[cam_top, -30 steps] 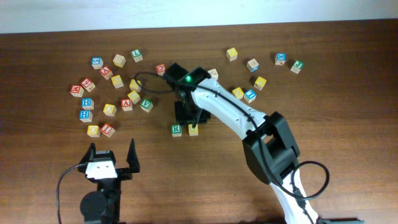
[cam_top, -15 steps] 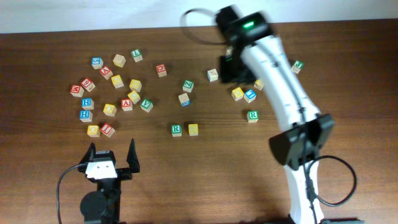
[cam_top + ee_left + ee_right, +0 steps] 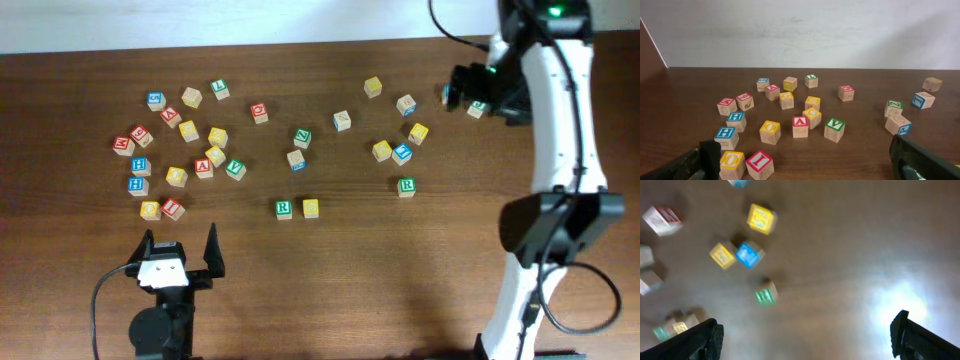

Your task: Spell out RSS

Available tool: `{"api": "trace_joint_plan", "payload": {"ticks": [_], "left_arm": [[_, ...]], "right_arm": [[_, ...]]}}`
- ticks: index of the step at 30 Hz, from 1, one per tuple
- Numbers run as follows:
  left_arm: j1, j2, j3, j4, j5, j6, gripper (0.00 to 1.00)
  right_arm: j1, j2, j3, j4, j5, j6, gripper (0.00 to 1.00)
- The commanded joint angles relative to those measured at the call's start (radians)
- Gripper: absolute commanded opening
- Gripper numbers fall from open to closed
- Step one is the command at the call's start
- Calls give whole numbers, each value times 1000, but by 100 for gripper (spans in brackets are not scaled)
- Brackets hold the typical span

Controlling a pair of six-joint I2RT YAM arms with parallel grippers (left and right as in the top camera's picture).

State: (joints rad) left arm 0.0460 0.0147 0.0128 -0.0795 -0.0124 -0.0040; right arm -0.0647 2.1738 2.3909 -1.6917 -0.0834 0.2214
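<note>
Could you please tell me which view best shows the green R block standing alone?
Overhead: the green R block is sharp, its letter readable. The right wrist view shows it blurred; the left wrist view misses it.

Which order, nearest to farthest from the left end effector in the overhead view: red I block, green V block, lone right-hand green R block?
1. Red I block, just ahead of the left end effector.
2. Green V block, further ahead, slightly right.
3. Lone green R block, far right.

Dark wooden table (image 3: 330,290). Carries small lettered blocks (image 3: 297,160): dense cluster (image 3: 189,131) at left, looser scatter (image 3: 402,154) at right. Near the middle, green R block (image 3: 284,209) just beside yellow block (image 3: 311,208); second green R block (image 3: 406,186) farther right.
</note>
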Motion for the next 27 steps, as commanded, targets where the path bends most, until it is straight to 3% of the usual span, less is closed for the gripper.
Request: {"api": "trace_joint_plan", "payload": {"ticks": [1,6,12,19,27], "left_arm": [[-4,-3,-4,-4,-3,-10,99],[-4,-3,-4,-4,-3,-10,99],[-4,-3,-4,-4,-3,-10,99],[-4,-3,-4,-4,-3,-10,99],[-4,-3,-4,-4,-3,-10,99]], "right_arm": [[-22,-192,-164,-7,7,-31,98],[-49,-369,-378,68,23,-67,98],[-163,-396,-480,164,-29,-117,98],[-370,-394,-501,178,-124,-22,98],[-394,-394,-501,179,-123,-22,98]]}}
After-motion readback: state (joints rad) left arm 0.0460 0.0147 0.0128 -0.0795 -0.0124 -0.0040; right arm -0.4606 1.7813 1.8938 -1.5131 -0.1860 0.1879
